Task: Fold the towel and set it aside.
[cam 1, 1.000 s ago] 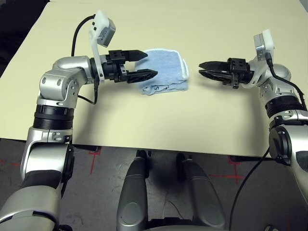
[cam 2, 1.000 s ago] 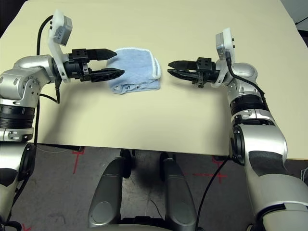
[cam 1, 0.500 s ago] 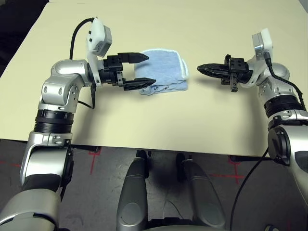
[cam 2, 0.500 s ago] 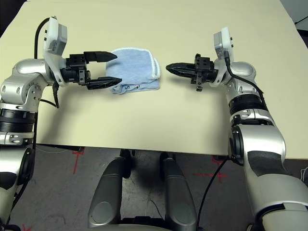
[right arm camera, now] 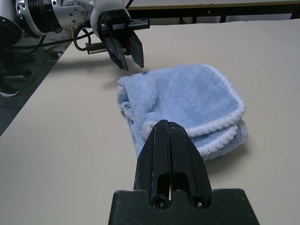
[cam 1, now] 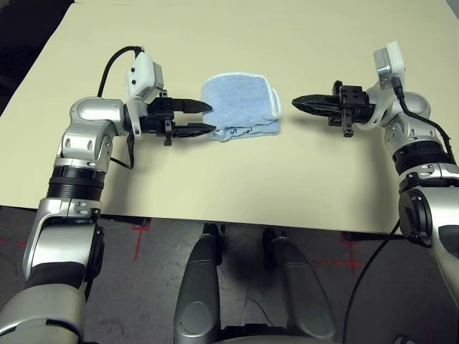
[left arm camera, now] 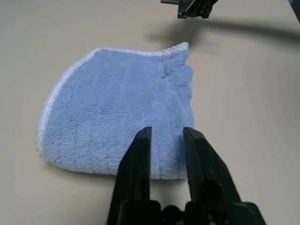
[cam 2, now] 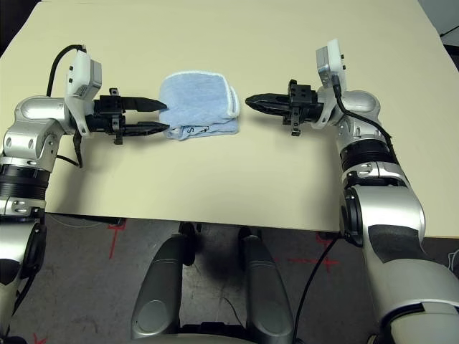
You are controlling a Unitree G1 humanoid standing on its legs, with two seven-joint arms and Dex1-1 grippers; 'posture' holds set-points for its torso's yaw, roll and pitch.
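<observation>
Towel (cam 1: 240, 106) lies folded; my left gripper (cam 1: 201, 118) fingers stand narrowly parted beside it, right gripper (cam 1: 301, 104) pressed together; I'd pinch both layers before shifting it aside

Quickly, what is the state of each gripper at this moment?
Left gripper: jaws narrowly parted at the edge of the towel, holding nothing.
Right gripper: jaws closed, empty, apart from the towel.

My head pair looks down over the table (cam 1: 287, 179) from above; each wrist camera sits low, close, sharing the towel (left arm camera: 117, 122) mid-frame.
</observation>
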